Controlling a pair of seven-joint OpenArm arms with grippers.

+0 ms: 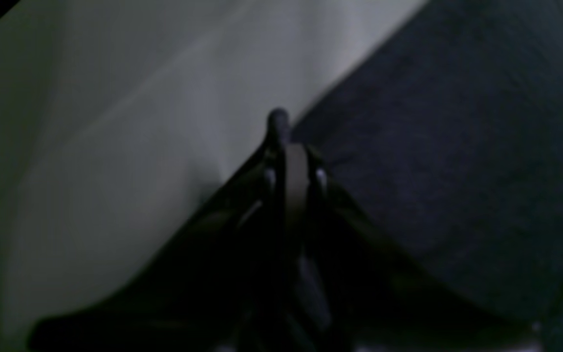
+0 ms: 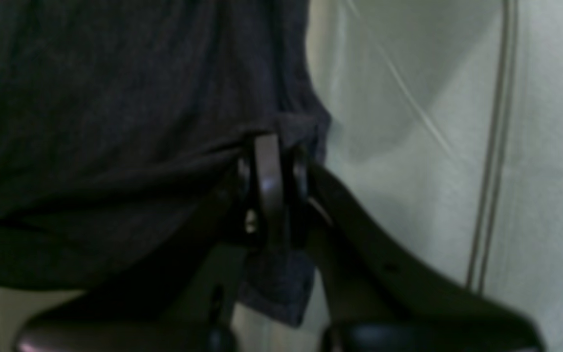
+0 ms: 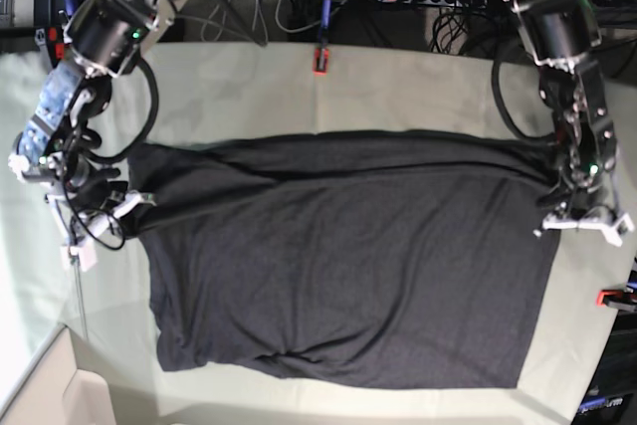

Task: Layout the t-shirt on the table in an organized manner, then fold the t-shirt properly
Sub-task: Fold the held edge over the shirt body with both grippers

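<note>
You have the t-shirt (image 3: 348,266) spread wide across the middle of the counter (image 3: 398,87), filling most of the base view from left to right. Its upper edge runs roughly straight across the frame, with a long crease slanting just below it; the lower edge sits near the bottom of the frame, slightly rumpled at lower centre.

Your right gripper (image 2: 274,146) is at the shirt's upper left corner in the base view. In the right wrist view its jaws are clenched on a bunched edge of the dark fabric, and a small flap hangs below them.

Your left gripper (image 1: 281,132) is at the far right edge of the shirt in the base view. In the left wrist view its jaws are pressed together at the boundary between dark cloth and pale counter, with a small nub of fabric showing at the tips.

A red clamp (image 3: 320,60) sits at the counter's top edge.
</note>
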